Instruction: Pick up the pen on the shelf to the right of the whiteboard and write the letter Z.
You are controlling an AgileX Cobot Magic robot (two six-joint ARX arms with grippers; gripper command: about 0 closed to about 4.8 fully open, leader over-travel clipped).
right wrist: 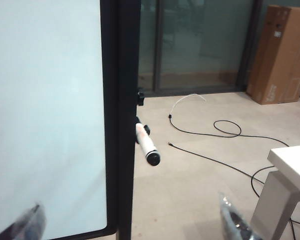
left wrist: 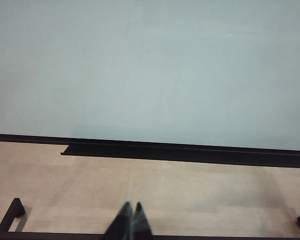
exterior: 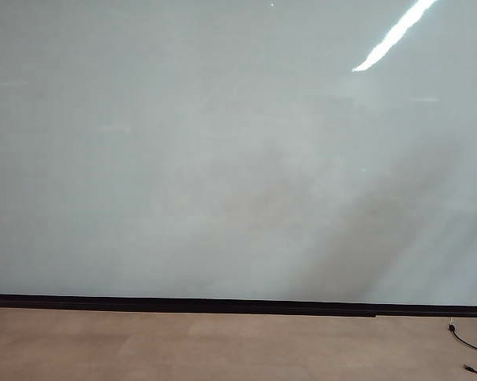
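1. Two arms face the whiteboard (exterior: pixel 222 159), a broad glossy pale grey surface that fills most of the exterior view, with a thin black strip (exterior: pixel 222 304) along its lower edge above the tan floor (exterior: pixel 182 345). No writing shows on the board in any view.
2. Left claw (left wrist: pixel 131 212): seen low in the left wrist view, its two dark fingers pressed together with nothing between them, hanging above the floor and well short of the board.
3. Right claw (right wrist: pixel 132 220): its two fingertips (right wrist: pixel 27 222) stand far apart at the near edges of the right wrist view, one before the board's face and the other out over the floor, nothing held between them.
4. Between those fingertips runs the board's black side frame (right wrist: pixel 121 115); the pen (right wrist: pixel 147 145), a slim whitish barrel with a dark end facing the camera, juts out from a small black holder (right wrist: pixel 140 97) on the frame's outer side, apart from the claw.
5. Beyond the frame lie black cables (right wrist: pixel 209 137) on the floor, a cardboard box (right wrist: pixel 282 52) by a glass wall, and the corner of a white desk (right wrist: pixel 289 172).
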